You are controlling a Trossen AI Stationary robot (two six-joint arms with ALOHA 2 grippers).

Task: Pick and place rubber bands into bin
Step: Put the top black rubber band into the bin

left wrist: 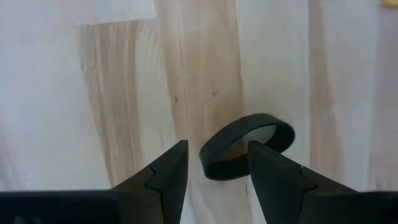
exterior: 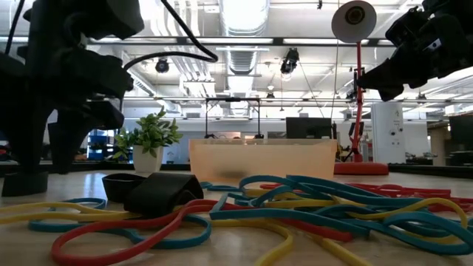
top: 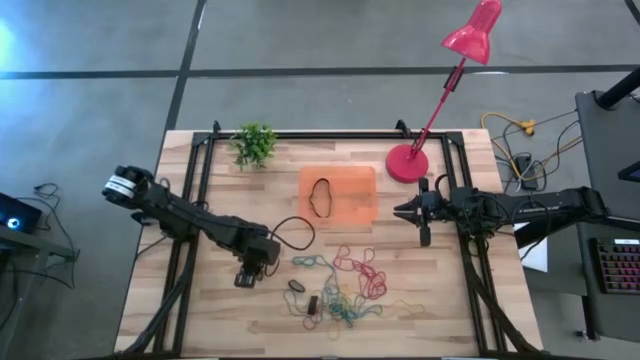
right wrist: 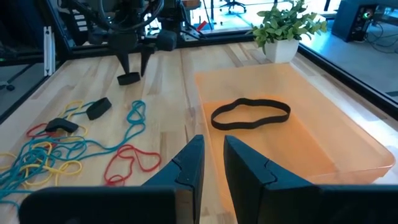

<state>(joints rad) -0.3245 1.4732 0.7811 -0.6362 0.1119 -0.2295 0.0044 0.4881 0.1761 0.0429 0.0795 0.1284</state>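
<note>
Pick step: my left gripper (left wrist: 214, 168) hangs spread over a black band (left wrist: 247, 145), left of the bin (top: 338, 178). Next: lower, pinch.

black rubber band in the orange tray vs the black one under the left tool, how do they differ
The thin black rubber band lies flat as a long wavy loop inside the translucent orange plastic tray. The small wide black band stands on edge on the wooden table, below the open left tool. Both are black loops.

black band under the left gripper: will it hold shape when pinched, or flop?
Probably springy, not limp: the black band stands on edge as an open oval between the open left gripper fingers. It looks thick-walled, so it may squash and pop out. Likely very light.
</note>
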